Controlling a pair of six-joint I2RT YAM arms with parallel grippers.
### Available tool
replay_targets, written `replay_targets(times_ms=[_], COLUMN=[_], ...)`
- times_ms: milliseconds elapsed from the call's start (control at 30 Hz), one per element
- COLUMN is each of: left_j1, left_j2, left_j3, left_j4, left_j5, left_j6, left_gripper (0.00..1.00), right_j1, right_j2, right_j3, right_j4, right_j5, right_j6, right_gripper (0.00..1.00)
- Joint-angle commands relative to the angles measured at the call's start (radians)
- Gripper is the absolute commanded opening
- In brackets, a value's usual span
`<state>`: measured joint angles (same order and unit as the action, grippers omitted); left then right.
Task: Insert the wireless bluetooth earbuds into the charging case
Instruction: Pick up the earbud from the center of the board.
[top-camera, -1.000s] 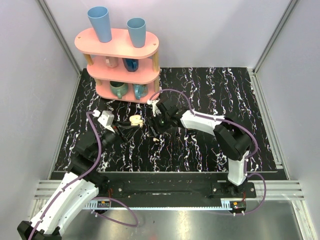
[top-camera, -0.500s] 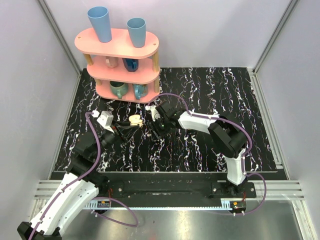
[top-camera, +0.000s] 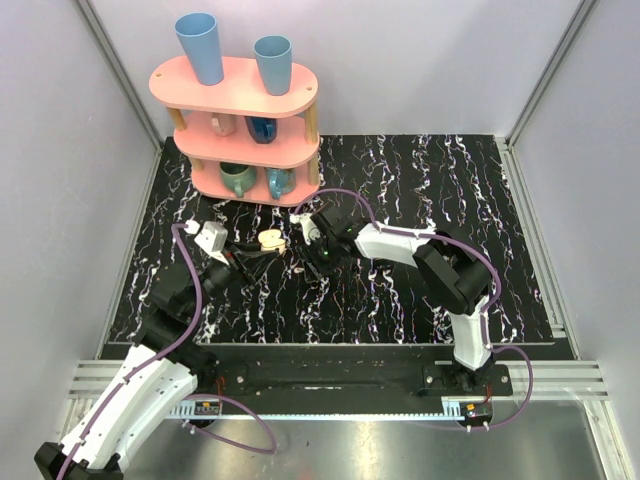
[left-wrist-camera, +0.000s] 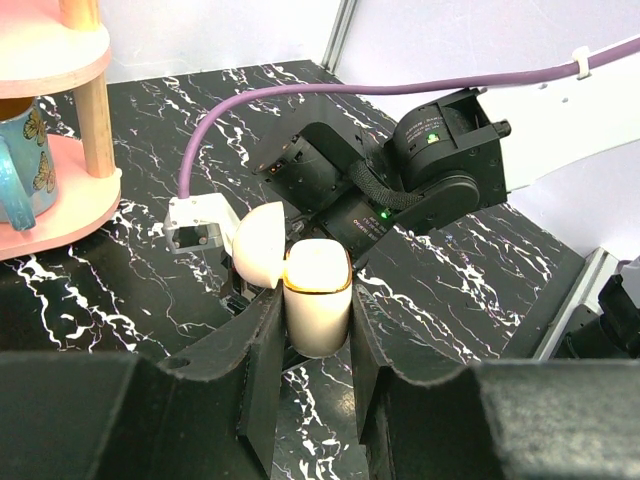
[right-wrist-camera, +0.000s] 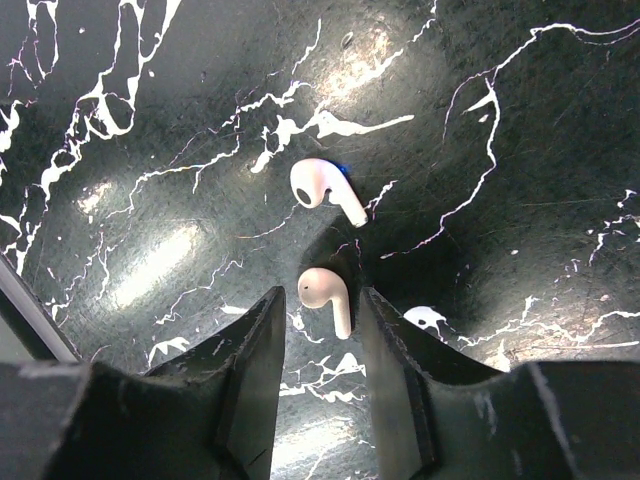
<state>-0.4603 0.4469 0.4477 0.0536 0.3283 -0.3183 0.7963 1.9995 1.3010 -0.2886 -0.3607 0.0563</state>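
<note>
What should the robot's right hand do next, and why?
Probably shut the right gripper on the nearer earbud: it lies on the table between the open jaws, not yet pinched. The left gripper holds the charging case, lid open, ready to receive it.

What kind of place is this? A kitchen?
Probably a robot lab booth, not a kitchen: two robot arms bolted to a metal rail, plain white walls around a black marbled tabletop, and a pink shelf of cups.

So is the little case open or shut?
Open. The charging case, gripped by the left gripper, has its lid flipped back to one side.
</note>
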Motion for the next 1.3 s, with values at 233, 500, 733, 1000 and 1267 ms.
replay_targets(times_ms=[233,500,733,1000,1267], left_j1=[0.005,0.005,0.005,0.005,0.005], left_j2=[-0.004,-0.002,0.004,0.006,-0.005], left_j3=[0.0,0.002,0.003,0.006,0.003], left_j4=[0.035,0.035,0.037,0.037,0.035], left_j5=[-0.014,-0.014,-0.009,-0.011,-0.014], left_j6=[-0.002,0.001,-0.001,0.001,-0.001], left_gripper=[0.0,0.0,0.0,0.0,0.0], right_j1=[0.038,0.046,0.05,0.053,0.055], right_j2=[0.051,0.053,0.044,0.018,0.025], right_j3=[0.026,0.006,-0.019,-0.04,-0.045], right_j4=[-0.043,-0.055,-0.061,-0.063,-0.076], right_j5=[0.08,0.16,0.187,0.164,0.144], right_j6=[-0.003,0.014,-0.006,-0.035,-0.036], right_gripper=[0.43,0.42,0.43,0.43,0.41])
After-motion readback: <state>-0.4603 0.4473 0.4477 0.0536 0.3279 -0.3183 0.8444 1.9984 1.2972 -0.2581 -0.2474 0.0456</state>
